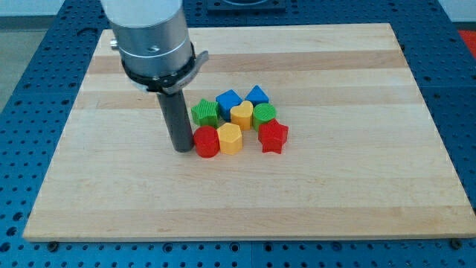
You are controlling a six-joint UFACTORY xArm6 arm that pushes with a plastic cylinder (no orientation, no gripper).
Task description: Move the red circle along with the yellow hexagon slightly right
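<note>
A robotics laboratory bench: a pale wooden worktop rests on a blue perforated mounting plate studded with rows of holes, while a silver-collared robot arm stands over small coloured test blocks.

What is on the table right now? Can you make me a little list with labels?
surface: wooden board
my tip: just at the view's left of the red circle, close against it
red circle: side by side with the yellow hexagon, touching
yellow hexagon: at the view's right of the red circle
red star: a little apart, further right
middle row: green star, yellow heart, green block
top row: two blue blocks
block count: eight
</note>
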